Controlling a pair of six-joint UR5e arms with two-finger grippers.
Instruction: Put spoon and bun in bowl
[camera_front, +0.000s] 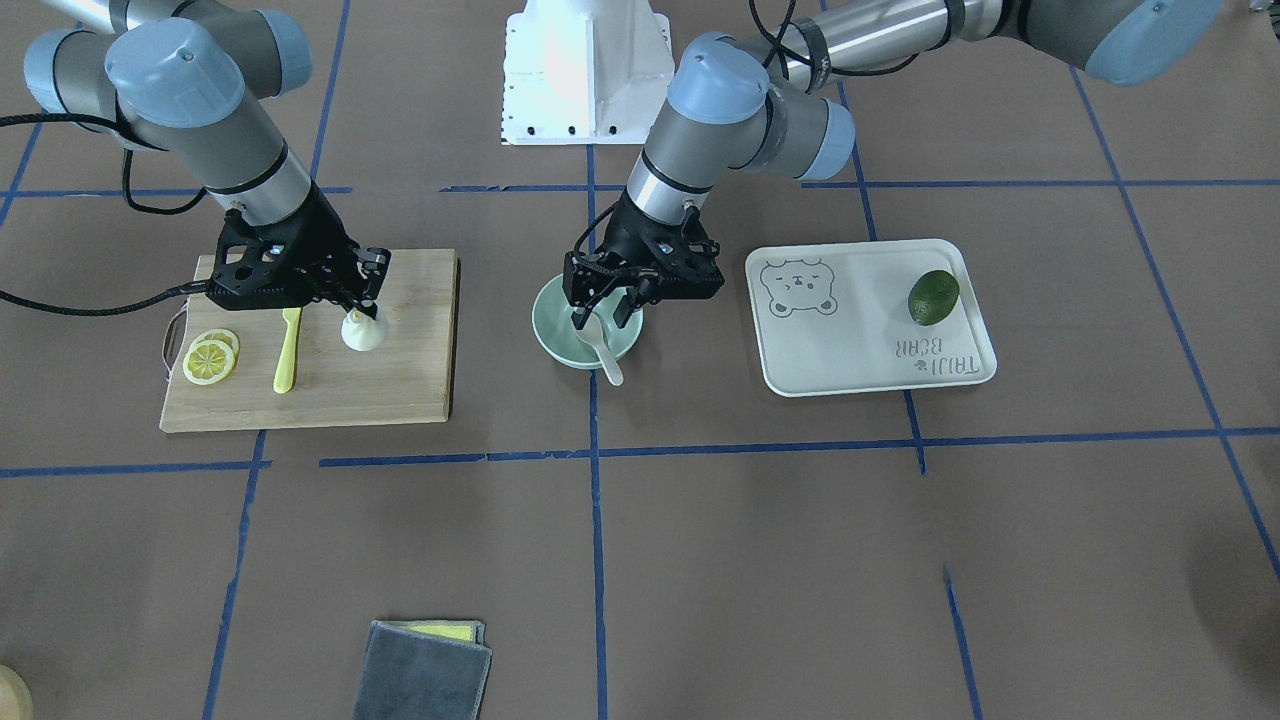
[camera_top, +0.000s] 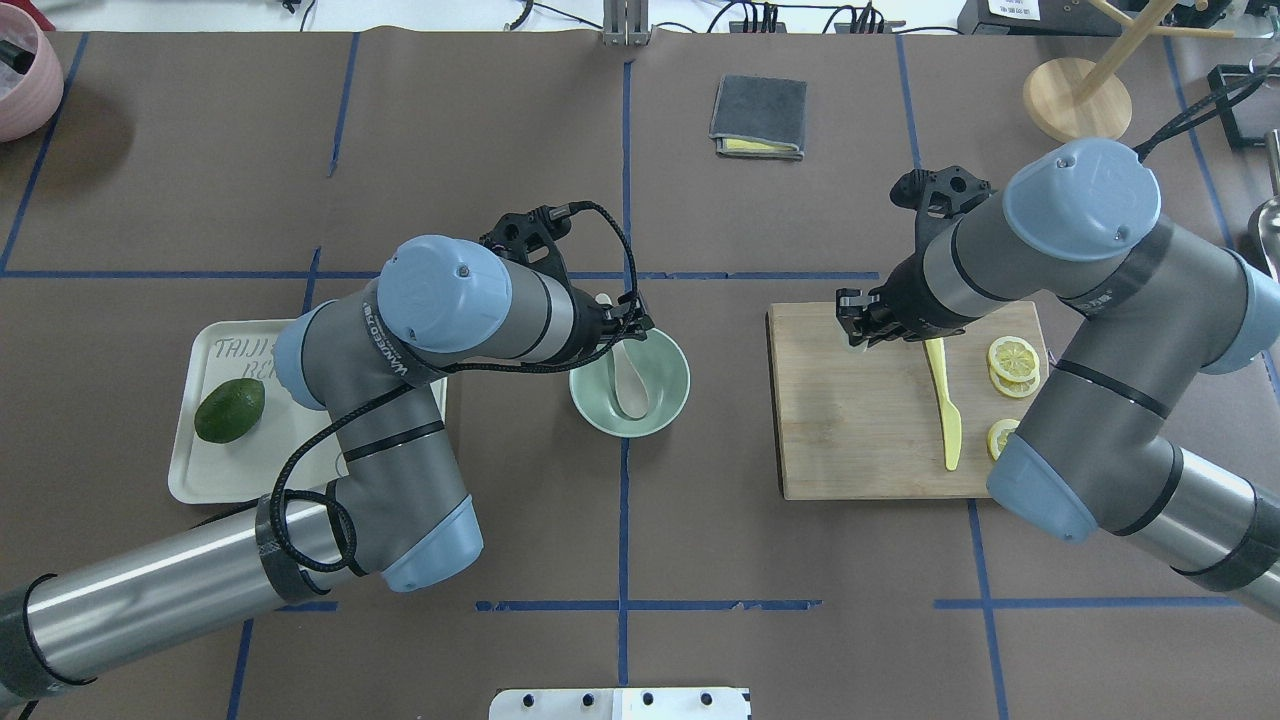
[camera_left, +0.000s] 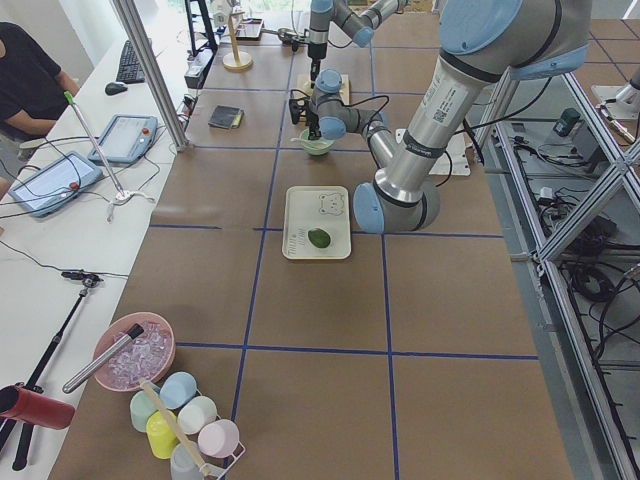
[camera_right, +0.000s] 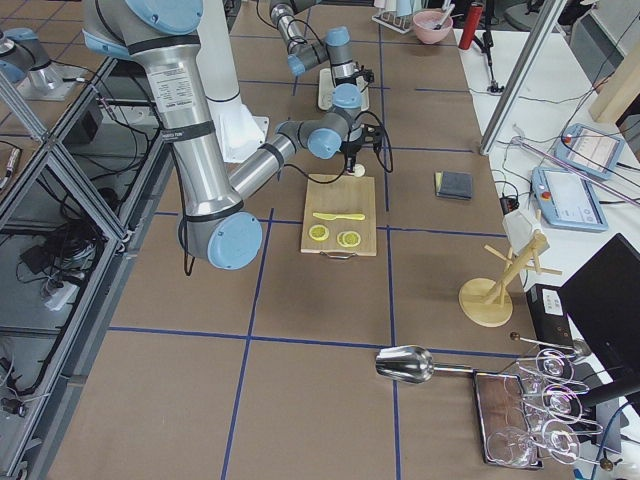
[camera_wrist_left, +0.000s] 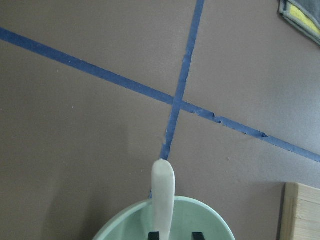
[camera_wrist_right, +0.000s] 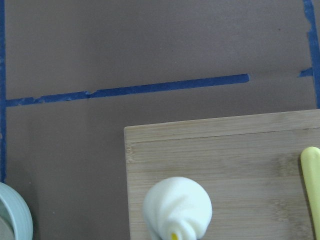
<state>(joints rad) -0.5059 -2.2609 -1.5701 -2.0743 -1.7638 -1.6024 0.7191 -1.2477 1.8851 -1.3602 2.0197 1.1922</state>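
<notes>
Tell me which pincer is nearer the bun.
Right. The right pincer holds the bun above the board; the left pincer is over the bowl.

Bowl (camera_front: 553, 345) mint green — spoon (camera_front: 604, 353) off-white; bun (camera_wrist_right: 177, 204) white, swirled; knife (camera_front: 287, 352) yellow; tape lines (camera_front: 750, 447) blue.

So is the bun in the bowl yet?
No, the bun is above the cutting board in the right gripper, and the bowl holds only the spoon.
</notes>
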